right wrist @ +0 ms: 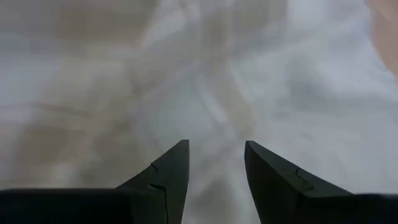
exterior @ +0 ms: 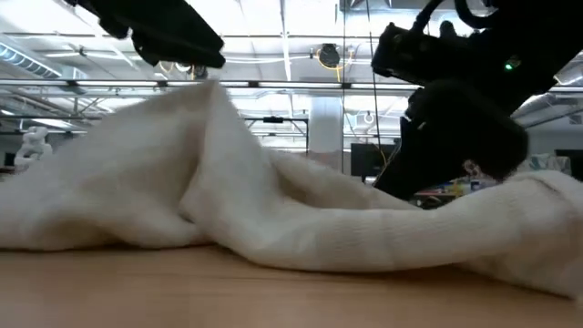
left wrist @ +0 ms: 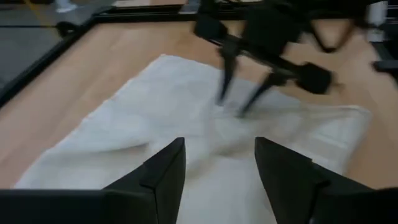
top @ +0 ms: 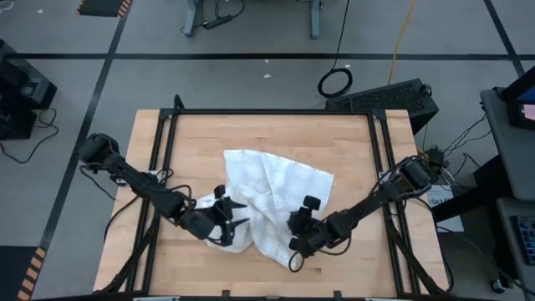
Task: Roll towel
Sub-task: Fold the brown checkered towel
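Observation:
The white towel (top: 280,188) lies crumpled on the middle of the wooden table (top: 267,130), with wrinkles and a raised fold (exterior: 205,91) near its left part. My left gripper (top: 238,216) is open over the towel's near left part, and the cloth (left wrist: 124,137) lies below its fingers. My right gripper (top: 294,232) is open over the towel's near right part, close above the cloth (right wrist: 124,74). It also shows in the left wrist view (left wrist: 231,109), with its fingers pointing down at the towel. My right gripper's open fingertips (left wrist: 222,99) reach down to the towel's upper surface near its middle, from above. I cannot tell whether they touch the cloth. My left gripper's fingers stand over the towel with nothing pinched between them.
Black frame rails (top: 163,167) run along the table's left, right and far sides. Bare wood shows at the far side (top: 267,130) and at the near left (top: 142,267). Beyond the table are cables and equipment on the floor.

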Motion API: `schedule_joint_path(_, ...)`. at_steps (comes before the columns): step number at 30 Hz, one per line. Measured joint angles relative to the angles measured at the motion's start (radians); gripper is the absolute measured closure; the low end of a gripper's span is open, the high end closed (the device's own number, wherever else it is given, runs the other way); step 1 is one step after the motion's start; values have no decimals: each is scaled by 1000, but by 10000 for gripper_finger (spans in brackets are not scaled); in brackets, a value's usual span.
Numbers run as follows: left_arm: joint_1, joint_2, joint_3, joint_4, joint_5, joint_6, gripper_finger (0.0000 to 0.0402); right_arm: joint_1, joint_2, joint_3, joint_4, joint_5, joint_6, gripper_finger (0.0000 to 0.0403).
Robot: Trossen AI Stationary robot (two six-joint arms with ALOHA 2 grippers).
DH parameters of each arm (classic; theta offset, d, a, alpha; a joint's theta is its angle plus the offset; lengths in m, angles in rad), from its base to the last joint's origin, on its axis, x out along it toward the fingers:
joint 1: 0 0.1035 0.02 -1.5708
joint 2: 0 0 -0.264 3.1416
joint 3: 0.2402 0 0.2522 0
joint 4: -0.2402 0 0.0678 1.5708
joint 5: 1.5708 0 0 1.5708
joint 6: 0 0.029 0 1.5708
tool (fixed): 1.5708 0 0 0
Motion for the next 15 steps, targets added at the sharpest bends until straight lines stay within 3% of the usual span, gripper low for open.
schedule_joint_path(5, 68, 47, 0, -39, -8, -73, 203, -9, -4, 0, 74, -58, -167, 257)
schedule_joint_path(8, 97, 93, 0, -49, 50, -94, 209, -10, 10, 0, 92, -53, -186, 257)
schedule_joint_path(15, 111, 182, 0, -49, 96, -105, 300, -9, 106, 1, 133, -8, -83, 257)
